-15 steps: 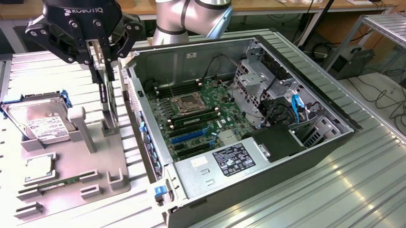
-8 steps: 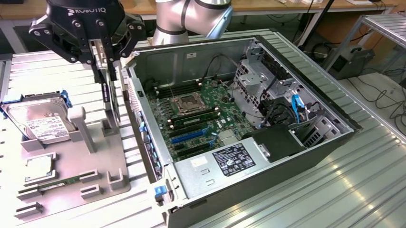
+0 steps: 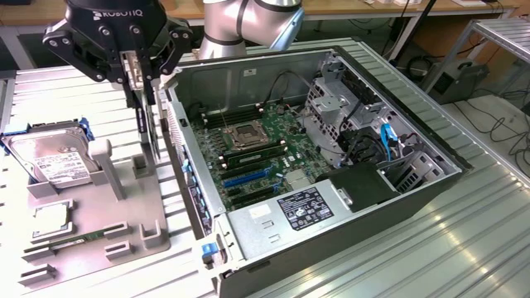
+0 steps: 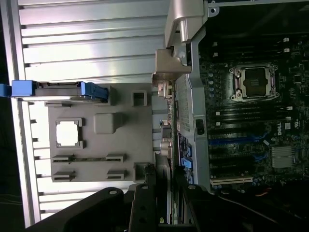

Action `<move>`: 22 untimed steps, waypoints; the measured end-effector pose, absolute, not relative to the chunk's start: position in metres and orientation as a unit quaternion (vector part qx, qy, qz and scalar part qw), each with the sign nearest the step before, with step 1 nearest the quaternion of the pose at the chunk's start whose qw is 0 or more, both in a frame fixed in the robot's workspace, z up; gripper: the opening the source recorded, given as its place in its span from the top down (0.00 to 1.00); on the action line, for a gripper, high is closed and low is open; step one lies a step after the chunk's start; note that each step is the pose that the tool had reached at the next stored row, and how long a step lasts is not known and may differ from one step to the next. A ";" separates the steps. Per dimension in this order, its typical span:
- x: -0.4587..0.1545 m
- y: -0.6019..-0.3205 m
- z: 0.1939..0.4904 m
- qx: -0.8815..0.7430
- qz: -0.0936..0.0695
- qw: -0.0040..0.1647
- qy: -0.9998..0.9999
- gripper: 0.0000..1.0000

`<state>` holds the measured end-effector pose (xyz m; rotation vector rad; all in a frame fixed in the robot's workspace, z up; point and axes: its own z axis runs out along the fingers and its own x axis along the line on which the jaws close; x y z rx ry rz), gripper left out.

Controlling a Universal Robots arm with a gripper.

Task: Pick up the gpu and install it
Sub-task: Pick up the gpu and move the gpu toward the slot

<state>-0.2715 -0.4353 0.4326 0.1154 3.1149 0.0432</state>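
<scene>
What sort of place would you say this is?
Probably a robotics lab or workshop: an open computer case lies on a ribbed metal table, a grey fixture tray holds a hard drive, and wooden desks stand behind.

It looked like a lab: an opened computer case stood on a ribbed metal bench, with wooden desks behind.

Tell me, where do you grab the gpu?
Its top edge, from straight above. The gpu is upright, thin edge up, over the grey tray, so both flat faces can be pinched from the sides. The gripper grips it just so.
</scene>
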 end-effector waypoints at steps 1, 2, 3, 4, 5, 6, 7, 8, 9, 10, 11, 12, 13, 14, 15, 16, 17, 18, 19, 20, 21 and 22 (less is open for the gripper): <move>-0.271 -0.435 0.433 0.037 0.014 0.012 0.999 0.74; -0.270 -0.435 0.433 0.037 0.014 0.012 0.999 0.74; -0.270 -0.435 0.433 0.037 0.014 0.012 0.999 0.74; -0.269 -0.435 0.433 0.037 0.014 0.012 0.999 0.74; -0.269 -0.435 0.433 0.037 0.014 0.012 0.999 0.74; -0.268 -0.435 0.433 0.037 0.014 0.012 0.999 0.74; -0.268 -0.435 0.433 0.037 0.014 0.012 0.999 0.74; -0.267 -0.435 0.433 0.037 0.014 0.012 0.999 0.74; -0.266 -0.435 0.433 0.037 0.014 0.012 0.999 0.74; -0.266 -0.435 0.433 0.037 0.014 0.012 0.999 0.74; -0.265 -0.435 0.433 0.037 0.014 0.012 0.999 0.74; -0.264 -0.435 0.433 0.037 0.014 0.012 0.999 0.74; -0.264 -0.435 0.433 0.037 0.014 0.012 0.999 0.74; -0.263 -0.435 0.433 0.037 0.014 0.012 0.999 0.74; -0.263 -0.435 0.433 0.037 0.014 0.012 0.999 0.74; -0.261 -0.435 0.433 0.037 0.014 0.012 0.999 0.74; -0.260 -0.435 0.433 0.037 0.014 0.012 0.999 0.74; -0.260 -0.435 0.433 0.037 0.014 0.012 0.999 0.74; -0.259 -0.435 0.433 0.037 0.014 0.012 0.999 0.74; -0.258 -0.435 0.433 0.037 0.014 0.012 0.999 0.74; -0.258 -0.435 0.433 0.037 0.014 0.012 0.999 0.74; -0.257 -0.435 0.433 0.037 0.014 0.012 0.999 0.74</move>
